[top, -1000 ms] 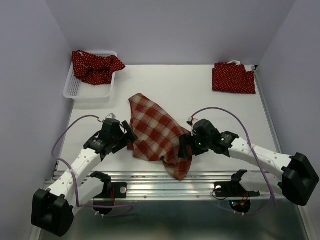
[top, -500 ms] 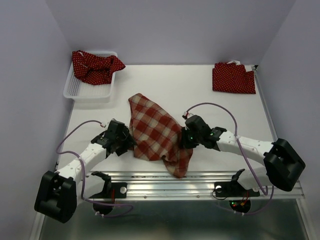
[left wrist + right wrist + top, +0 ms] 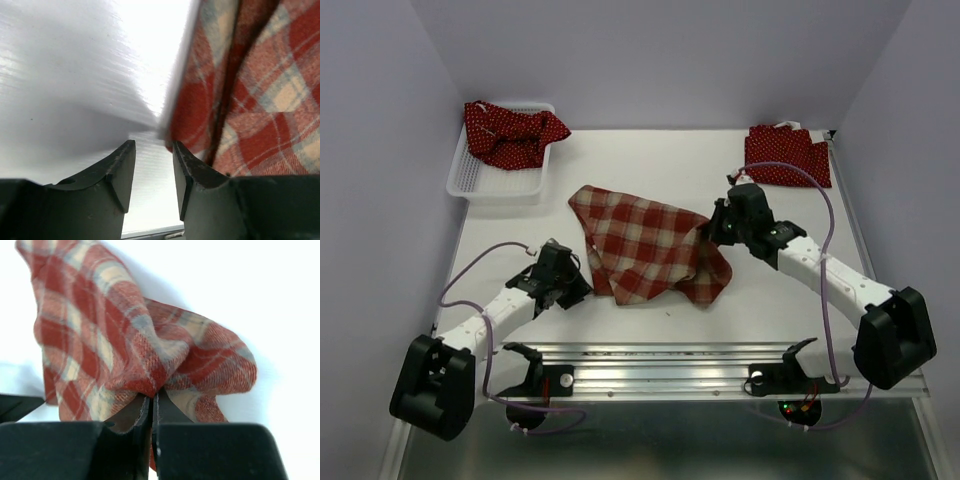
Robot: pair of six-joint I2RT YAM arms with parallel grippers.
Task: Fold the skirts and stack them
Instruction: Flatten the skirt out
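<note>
The plaid skirt (image 3: pixel 645 250) lies mid-scene on the tabletop (image 3: pixel 660 160), its long axis running left to right. The right jaws pinch its right edge. The left jaws, parted and empty, sit just left of its near-left corner.

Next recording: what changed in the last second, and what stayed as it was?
The right pincer shut on the plaid skirt at its right edge and dragged it toward the far right, spreading the cloth wider. The left pincer moved little, narrowing beside the skirt's left edge with nothing between its fingers. Unchanged: the crumpled polka-dot skirt in the basket and the folded polka-dot skirt at the far right corner.
</note>
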